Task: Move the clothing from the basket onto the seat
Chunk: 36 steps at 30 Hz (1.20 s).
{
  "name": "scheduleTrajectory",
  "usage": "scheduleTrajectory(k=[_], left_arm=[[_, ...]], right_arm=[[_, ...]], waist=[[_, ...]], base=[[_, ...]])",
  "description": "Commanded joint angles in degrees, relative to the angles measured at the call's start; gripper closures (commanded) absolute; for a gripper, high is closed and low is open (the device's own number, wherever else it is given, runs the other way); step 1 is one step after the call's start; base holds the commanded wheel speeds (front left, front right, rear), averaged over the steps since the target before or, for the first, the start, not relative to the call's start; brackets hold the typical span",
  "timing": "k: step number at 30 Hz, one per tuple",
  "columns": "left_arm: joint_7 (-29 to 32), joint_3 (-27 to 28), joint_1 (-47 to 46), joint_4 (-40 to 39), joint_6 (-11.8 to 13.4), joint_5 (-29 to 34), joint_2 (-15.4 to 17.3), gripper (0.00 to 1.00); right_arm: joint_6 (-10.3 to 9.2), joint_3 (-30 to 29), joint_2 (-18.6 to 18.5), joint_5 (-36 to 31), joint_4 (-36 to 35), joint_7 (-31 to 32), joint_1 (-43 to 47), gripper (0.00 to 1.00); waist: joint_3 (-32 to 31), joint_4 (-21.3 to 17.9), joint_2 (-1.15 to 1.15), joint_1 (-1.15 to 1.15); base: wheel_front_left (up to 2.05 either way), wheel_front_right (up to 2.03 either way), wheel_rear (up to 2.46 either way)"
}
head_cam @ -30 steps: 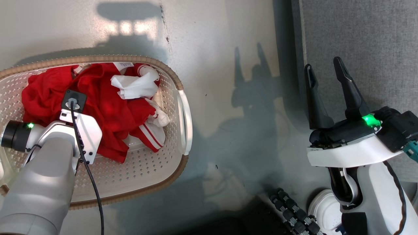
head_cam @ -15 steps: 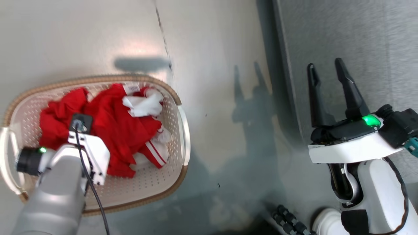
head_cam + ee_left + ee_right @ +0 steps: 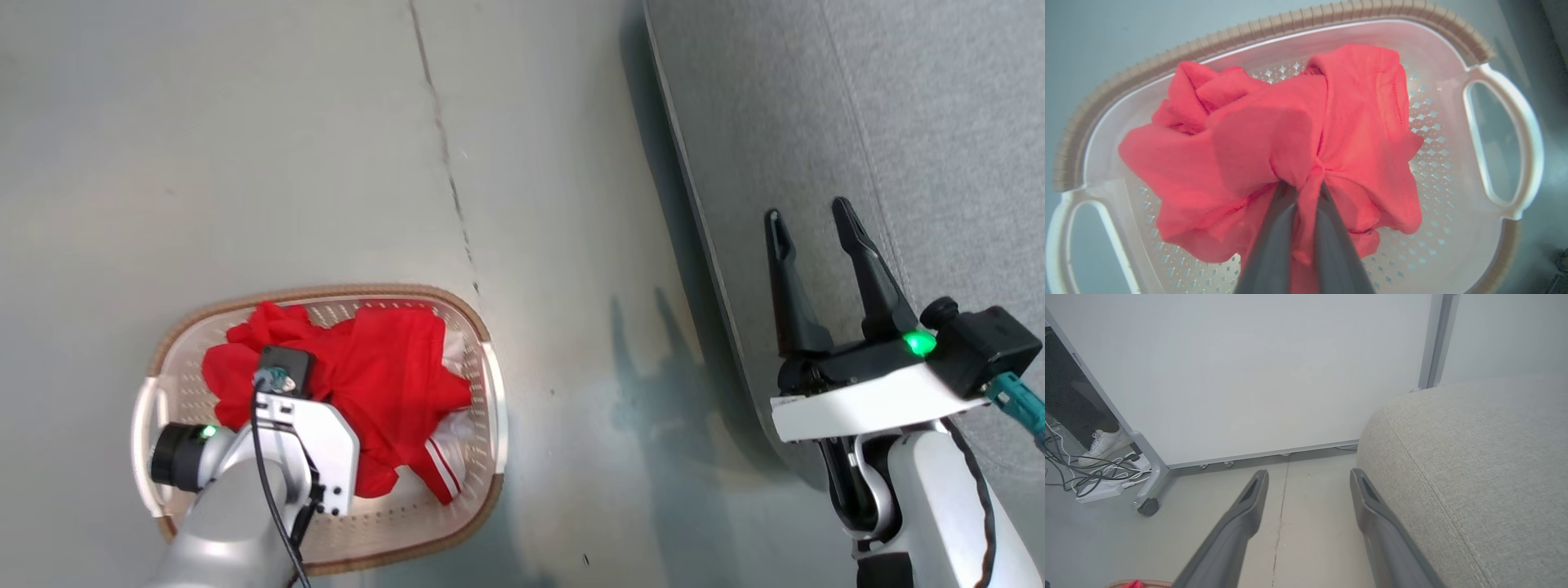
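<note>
The cream-white basket (image 3: 326, 291) with its brown rim (image 3: 1290, 24) sits on the floor at the lower left of the head view. Bright red clothing (image 3: 400, 367) is bunched inside it, a red-and-white striped cuff (image 3: 441, 480) poking out at its near side. My left gripper (image 3: 1306, 185) is shut on a gathered fold of the red clothing (image 3: 1359, 122) and holds it above the basket's perforated bottom. My left wrist (image 3: 306, 433) hides those fingers from the head. My right gripper (image 3: 807, 214) is open and holds nothing, beside the edge of the grey seat (image 3: 898, 122).
The seat's rounded corner (image 3: 1474, 457) lies just right of my right gripper (image 3: 1309, 473). Ahead stands a pale wheeled partition panel (image 3: 1249, 375) with a caster (image 3: 1147, 507). Cables and a power strip (image 3: 1098, 488) and a person's white shoe (image 3: 1106, 443) lie behind it. A crack (image 3: 449, 180) runs along the floor.
The head camera has moved, so the basket shows smaller and lower. The red clothing is pulled up over the white part that lay on top. The right gripper stays open.
</note>
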Motion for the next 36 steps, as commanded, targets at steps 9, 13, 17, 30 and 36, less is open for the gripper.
scheduleTrajectory(k=[9, 13, 17, 30, 36], left_arm=[[-6.48, -0.3, 4.45, -0.48, -2.59, -2.78, -1.28, 1.0], [-8.33, -0.57, 6.55, -1.79, -3.35, -4.86, -1.45, 1.0], [-9.61, -1.66, 8.21, -4.64, -3.8, -6.95, -1.42, 1.0], [-10.56, -2.01, 13.62, -19.59, -3.07, -9.93, -1.4, 1.0], [-10.58, 2.33, 17.54, -30.55, -3.87, -8.32, -1.42, 1.0]], right_arm=[[0.11, -1.67, -0.39, -3.8, 2.64, -0.26, 4.05, 0.0], [0.11, -2.0, -0.4, -4.56, 3.32, -0.26, 5.7, 0.0], [0.11, -1.96, -0.4, -5.23, 3.71, -0.26, 6.87, 0.0], [0.11, -2.02, -0.39, -5.54, 4.43, -0.26, 10.15, 0.0], [0.11, -2.32, -0.4, -5.99, 4.38, -0.26, 11.4, 0.0]], waist=[[-14.82, 6.87, 0.0, 0.0], [-18.51, 8.32, 0.0, 0.0], [-20.88, 9.19, 0.0, 0.0], [-26.98, 10.31, 0.0, 0.0], [-29.36, 10.97, 0.0, 0.0]], base=[[0.0, 0.0, 0.0], [0.0, 0.0, 0.0], [0.0, 0.0, 0.0], [0.0, 0.0, 0.0], [0.0, 0.0, 0.0]])
